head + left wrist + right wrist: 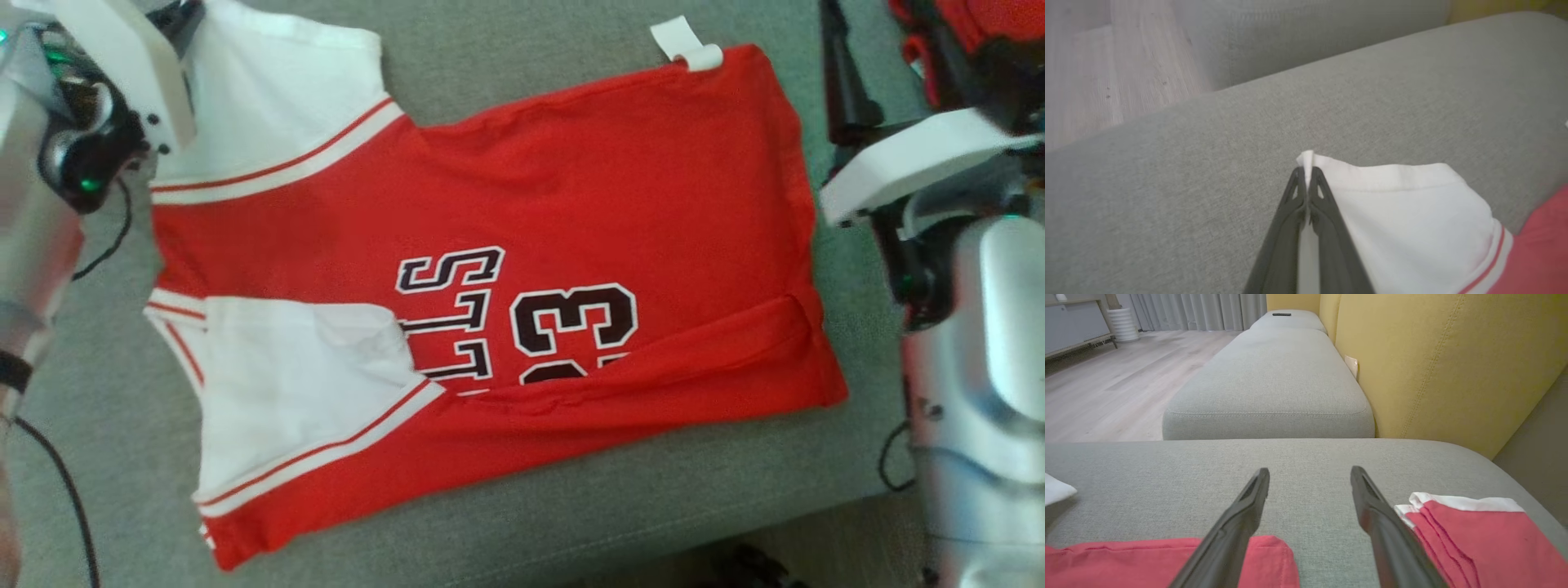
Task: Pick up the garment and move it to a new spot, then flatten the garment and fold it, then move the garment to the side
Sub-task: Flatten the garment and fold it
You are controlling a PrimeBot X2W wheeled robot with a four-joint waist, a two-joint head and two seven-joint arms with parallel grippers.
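Observation:
A red jersey (571, 204) with white sleeves and dark lettering lies spread on the grey sofa cushion (506, 73). Its near long edge is folded up over the numbers (694, 359). My left gripper (1306, 171) is shut on the corner of the far white sleeve (1404, 220), low on the cushion; in the head view that sleeve (277, 90) lies beside my left wrist (98, 122). Past the jersey's hem, my right gripper (1310, 473) stands open over bare cushion, with a red hem corner (1167, 559) under its left finger.
A second folded red cloth with a white edge (1470, 539) lies right of my right gripper, seen also as red cloth (971, 20). A yellow backrest (1445, 367), another grey cushion (1274, 384) and wooden floor (1106, 384) lie beyond. The cushion's front edge (571, 523) runs near me.

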